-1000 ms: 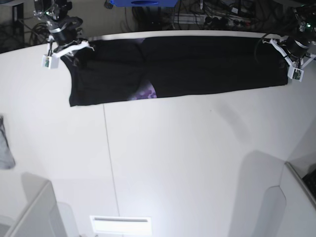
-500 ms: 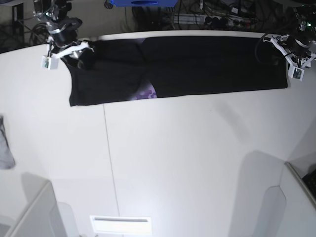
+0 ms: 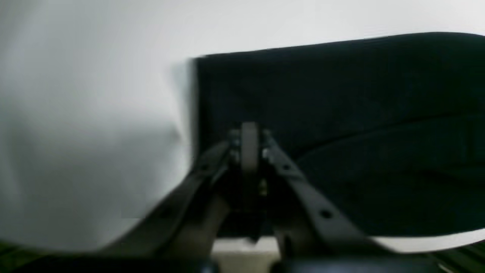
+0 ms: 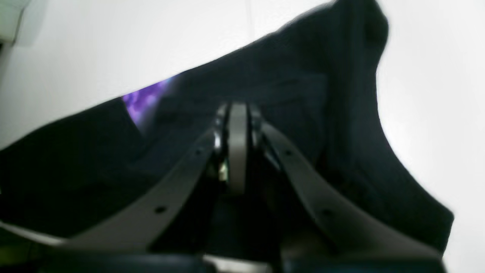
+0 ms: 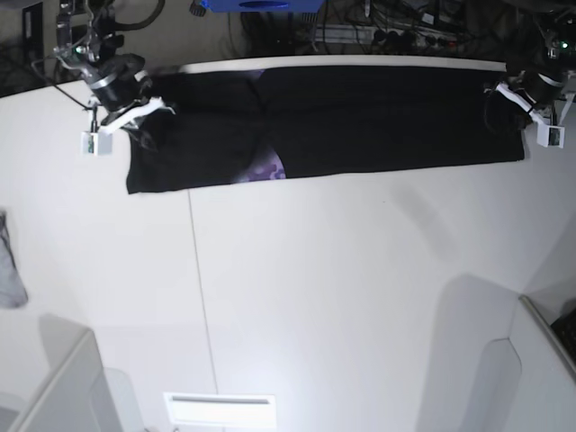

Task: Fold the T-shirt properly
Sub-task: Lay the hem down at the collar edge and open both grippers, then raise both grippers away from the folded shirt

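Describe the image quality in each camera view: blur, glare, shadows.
Left wrist view: soft and smeared, the T-shirt an almost featureless black. Right wrist view: also blurred, though the purple print still shows. Base view: sharpest, but with glare on the table near its bottom edge, soft shadows at lower right, and bowed edges.

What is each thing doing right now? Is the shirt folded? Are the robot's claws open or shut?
T-shirt: folded into a long strip, flat on the table, purple print peeking out.
Left gripper: shut, over the shirt's end.
Right gripper: shut, over the other end.
Grey cloth: lying untouched at the table edge.
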### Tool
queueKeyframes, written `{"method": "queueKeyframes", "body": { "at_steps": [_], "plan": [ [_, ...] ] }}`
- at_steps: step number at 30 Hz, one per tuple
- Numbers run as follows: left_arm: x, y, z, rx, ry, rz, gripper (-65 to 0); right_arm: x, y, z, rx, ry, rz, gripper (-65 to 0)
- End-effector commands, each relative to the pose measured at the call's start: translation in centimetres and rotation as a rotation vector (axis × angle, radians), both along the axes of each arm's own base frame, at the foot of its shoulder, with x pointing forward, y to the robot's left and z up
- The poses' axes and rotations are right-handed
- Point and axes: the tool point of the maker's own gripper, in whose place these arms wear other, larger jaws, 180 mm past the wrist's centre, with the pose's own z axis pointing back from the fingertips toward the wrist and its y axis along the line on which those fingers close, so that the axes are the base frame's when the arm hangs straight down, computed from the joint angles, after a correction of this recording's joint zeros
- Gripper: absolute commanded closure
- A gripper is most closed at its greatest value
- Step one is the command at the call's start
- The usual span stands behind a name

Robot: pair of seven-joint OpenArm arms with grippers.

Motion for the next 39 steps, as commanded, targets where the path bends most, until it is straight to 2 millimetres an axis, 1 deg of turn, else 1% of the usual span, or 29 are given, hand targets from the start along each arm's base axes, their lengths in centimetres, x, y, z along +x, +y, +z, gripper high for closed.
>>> {"method": "queueKeyframes", "body": {
  "at_steps": [1, 3, 6, 9, 12, 15, 17, 22, 24, 25, 27, 29, 32, 34, 37, 39],
  "plan": [
    [0.4, 0.6, -0.3, 0.016, 0.008, 0.002, 0.0, 0.6, -0.3, 0.5, -0.001, -0.027, -0.003, 0.0],
    [0.3, 0.9, -2.3, 0.009, 0.059, 0.015, 0.0, 0.6, -0.7, -0.6, -0.002, 0.006, -0.011, 0.0],
    [0.3, 0.9, -4.3, 0.004, 0.108, 0.026, 0.0, 0.3, -1.2, -2.5, 0.002, 0.068, -0.019, 0.0],
    [0.8, 0.9, -5.2, 0.004, 0.125, 0.038, 0.0, 0.4, -2.0, -4.8, 0.007, 0.123, -0.047, 0.0],
    [1.8, 0.9, -5.6, 0.009, 0.128, 0.038, 0.0, 0.9, -2.8, -6.3, 0.011, 0.153, -0.07, 0.0],
    [3.4, 0.1, -6.2, 0.007, 0.133, 0.012, 0.0, 2.3, -3.6, -7.1, 0.011, 0.159, -0.09, 0.0],
    [4.6, -0.1, -6.3, 0.017, 0.134, -0.002, 0.0, 3.6, -3.9, -7.2, 0.014, 0.149, -0.1, 0.0],
    [7.9, 0.0, -5.5, 0.021, 0.092, 0.004, 0.0, 7.2, -4.5, -7.1, 0.025, 0.126, -0.122, 0.0],
    [9.2, 0.0, -5.0, 0.013, 0.066, 0.008, 0.0, 8.4, -5.1, -7.2, 0.018, 0.123, -0.126, 0.0],
    [9.7, 0.1, -4.6, 0.016, 0.055, 0.007, 0.0, 8.9, -5.2, -7.0, 0.02, 0.115, -0.129, 0.0],
    [10.2, 0.2, -4.1, 0.023, 0.039, 0.006, 0.0, 9.4, -5.2, -6.5, 0.019, 0.102, -0.127, 0.0],
    [10.4, 0.3, -3.2, 0.034, 0.039, 0.007, 0.0, 10.2, -5.2, -5.0, 0.012, 0.057, -0.121, 0.0],
    [10.8, 0.5, -2.1, 0.054, 0.024, 0.003, 0.0, 10.9, -4.5, -3.0, 0.006, -0.003, -0.095, 0.0],
    [10.8, 1.1, -1.1, 0.066, 0.001, 0.024, 0.0, 11.3, -4.1, -1.8, 0.004, -0.036, -0.083, 0.0],
    [11.2, 1.8, 1.0, 0.102, -0.055, 0.039, 0.0, 11.9, -3.4, 0.2, 0.004, -0.093, -0.066, 0.0],
    [11.3, 1.4, 2.2, 0.126, -0.083, 0.028, 0.0, 12.0, -3.0, 1.5, 0.004, -0.128, -0.053, 0.0]
  ]
}}
